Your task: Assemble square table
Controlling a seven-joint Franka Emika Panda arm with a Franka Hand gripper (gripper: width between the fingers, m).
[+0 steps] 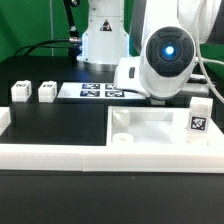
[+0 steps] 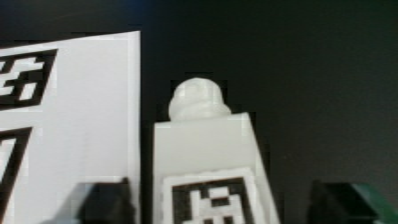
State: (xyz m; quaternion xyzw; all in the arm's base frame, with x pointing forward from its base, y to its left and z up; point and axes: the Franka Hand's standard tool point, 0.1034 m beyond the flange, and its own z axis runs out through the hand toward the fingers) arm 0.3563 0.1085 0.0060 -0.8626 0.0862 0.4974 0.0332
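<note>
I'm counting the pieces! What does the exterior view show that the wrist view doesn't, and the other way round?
Only the exterior view: the square tabletop and two legs on that view's left. Only the wrist view: one leg up close, untouched between the open gripper and its fingers. Both: the marker board and the black table.

Marker board [image 1: 100, 92] flat on the black table [image 1: 60, 128] — low white border wall [image 1: 50, 157] along the near edge

We see white arm [image 1: 165, 55] bent low, right of centre in exterior view; its base [image 1: 103, 40] upper middle. In wrist view, gripper [image 2: 222, 205] spread, dark fingertips [image 2: 107, 205] well apart.
</note>
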